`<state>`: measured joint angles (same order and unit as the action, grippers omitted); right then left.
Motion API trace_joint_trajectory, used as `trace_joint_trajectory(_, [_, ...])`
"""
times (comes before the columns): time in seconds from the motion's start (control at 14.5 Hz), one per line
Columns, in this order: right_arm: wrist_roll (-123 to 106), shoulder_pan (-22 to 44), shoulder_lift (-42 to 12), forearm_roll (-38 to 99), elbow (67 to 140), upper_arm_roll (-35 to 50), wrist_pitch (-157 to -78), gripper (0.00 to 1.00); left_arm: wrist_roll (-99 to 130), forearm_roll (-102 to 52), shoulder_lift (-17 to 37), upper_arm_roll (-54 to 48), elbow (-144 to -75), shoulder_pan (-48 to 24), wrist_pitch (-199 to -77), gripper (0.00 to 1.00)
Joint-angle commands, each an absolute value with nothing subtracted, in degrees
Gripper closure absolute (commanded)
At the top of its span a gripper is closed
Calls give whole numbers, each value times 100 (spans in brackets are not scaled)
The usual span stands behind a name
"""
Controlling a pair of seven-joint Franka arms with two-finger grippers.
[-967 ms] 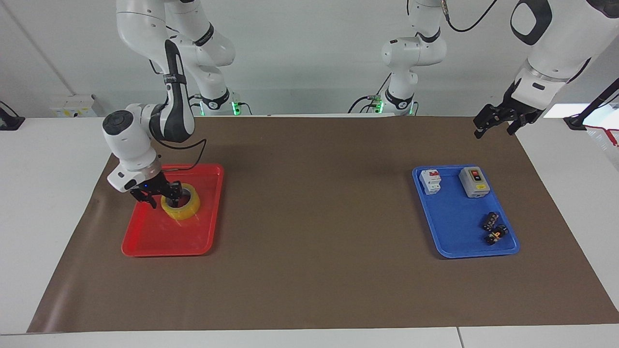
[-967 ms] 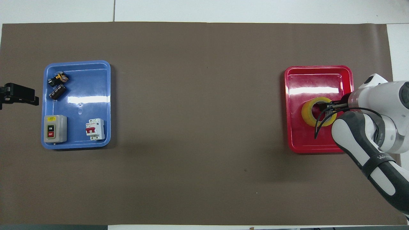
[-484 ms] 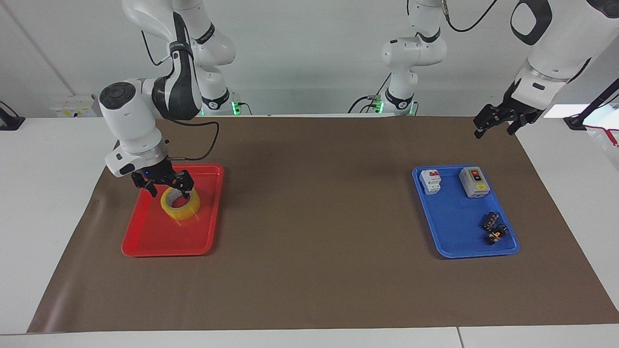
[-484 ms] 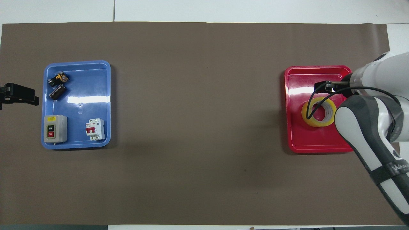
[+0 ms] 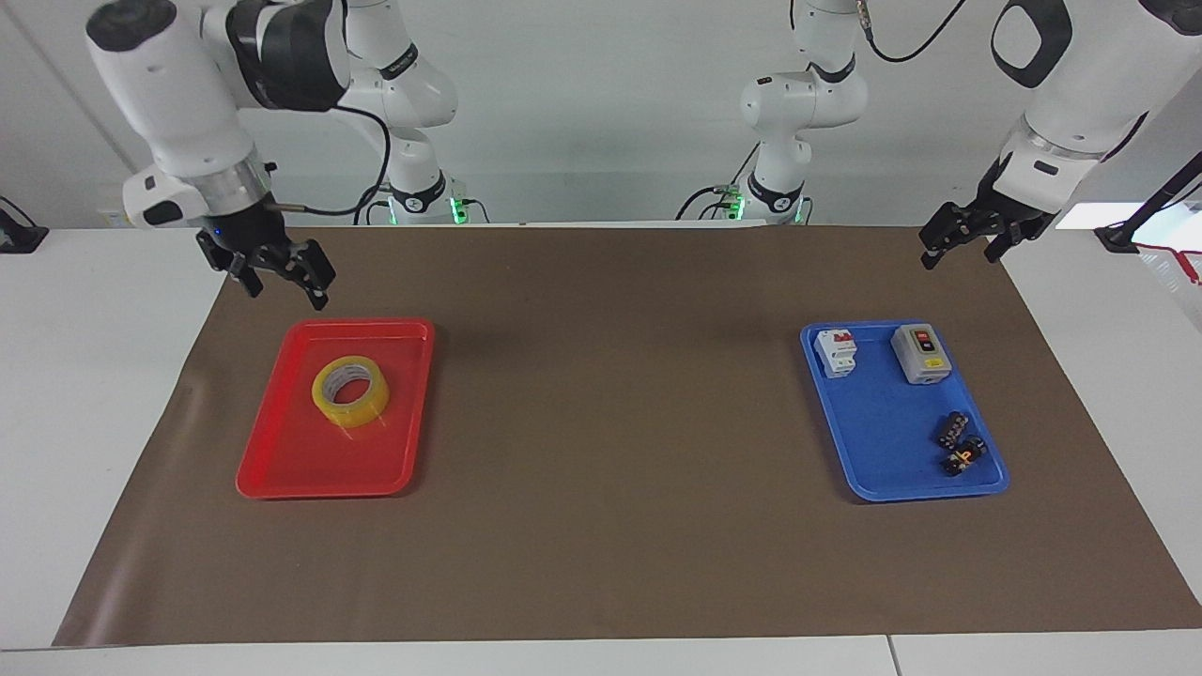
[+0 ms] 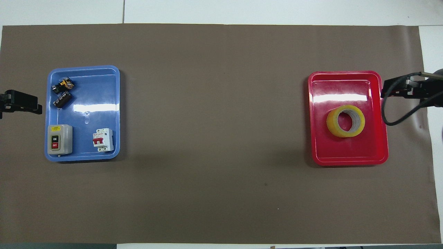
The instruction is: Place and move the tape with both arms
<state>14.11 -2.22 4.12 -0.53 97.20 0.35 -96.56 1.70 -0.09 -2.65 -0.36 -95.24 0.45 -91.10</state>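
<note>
The yellow tape roll [image 5: 350,390] lies flat in the red tray [image 5: 324,488], free of both grippers; it also shows in the overhead view [image 6: 345,121]. My right gripper [image 5: 286,284] is open and empty, raised high over the brown mat just off the tray's edge, toward the right arm's end [image 6: 394,88]. My left gripper [image 5: 958,252] is open and empty, and waits raised over the mat's edge at the left arm's end, beside the blue tray [image 6: 20,103].
A blue tray [image 5: 850,469] at the left arm's end holds a grey switch box [image 5: 920,354], a white circuit breaker [image 5: 836,352] and small black parts [image 5: 958,443]. A brown mat [image 5: 610,422] covers the table. Two smaller white arms stand at the back.
My right gripper let go of the tape's rim, rose and moved away from the robots and toward the right arm's end. The tape stayed in the red tray. The left arm has not moved.
</note>
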Motion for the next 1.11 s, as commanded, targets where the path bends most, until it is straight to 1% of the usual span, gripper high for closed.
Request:
trace_joint_trajectory(0.0, [1459,-316,238,-8,8879,53,-8766,0,106,-123,-264,-35,-9510,62,-9026,0])
trace_joint_trajectory(0.07, [1433,-308,220,-26,8720,53,-8528,0,114,-123,-264,-35,-9510,62,-9018,0])
trace_joint_trajectory(0.21, [1415,-246,220,0,8648,88,-8245,0,114,-123,-264,-35,-9510,62,-9026,0])
trace_joint_trajectory(1.04, [651,-246,299,-53,8789,105,-8165,0,114,-123,-264,-35,-9510,62,-9018,0])
